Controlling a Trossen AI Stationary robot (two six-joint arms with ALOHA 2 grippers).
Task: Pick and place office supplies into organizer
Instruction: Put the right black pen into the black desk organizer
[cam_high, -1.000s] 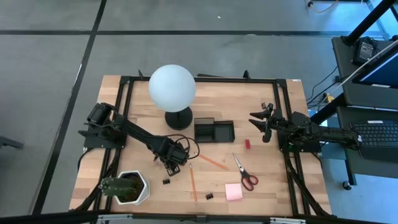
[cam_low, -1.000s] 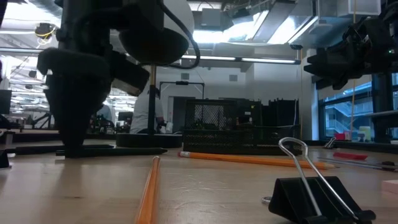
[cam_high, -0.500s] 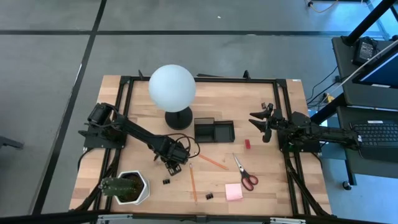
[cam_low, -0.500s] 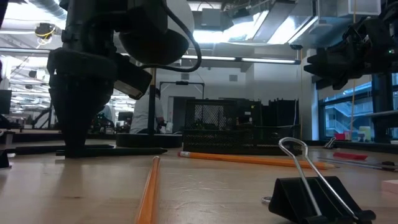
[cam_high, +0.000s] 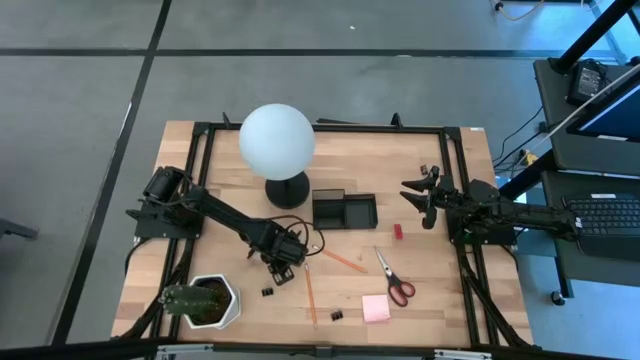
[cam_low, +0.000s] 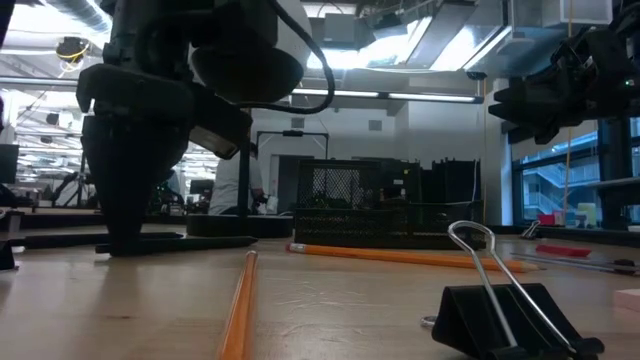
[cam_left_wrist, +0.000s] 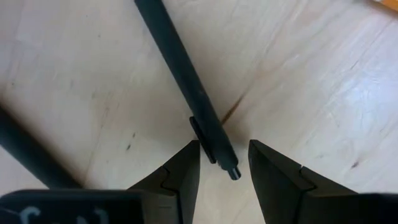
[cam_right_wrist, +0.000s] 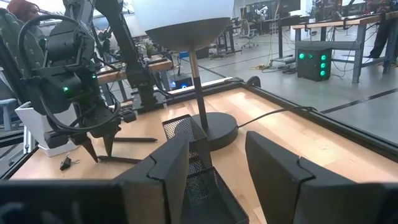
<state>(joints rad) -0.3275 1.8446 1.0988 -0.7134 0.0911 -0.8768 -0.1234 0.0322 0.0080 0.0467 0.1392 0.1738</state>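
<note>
My left gripper (cam_left_wrist: 224, 163) stood open astride the black pen (cam_left_wrist: 185, 87) lying on the table (cam_left_wrist: 298, 81). Best to centre on the barrel, close squarely, then lift level toward the organizer (cam_high: 345, 211). My right gripper (cam_high: 418, 199) waited open.

Our left arm reaches in from the table's left edge toward the middle, wrist bent down so that the left gripper (cam_high: 281, 265) points straight at the tabletop, its two dark fingers (cam_left_wrist: 180, 177) parted with their tips low over the wood. Our right arm lies folded back across the right edge of the table, and the right gripper (cam_high: 424, 199) hangs raised above the surface, facing across the table, its fingers (cam_right_wrist: 163, 171) also spread apart and gripping nothing.
</note>
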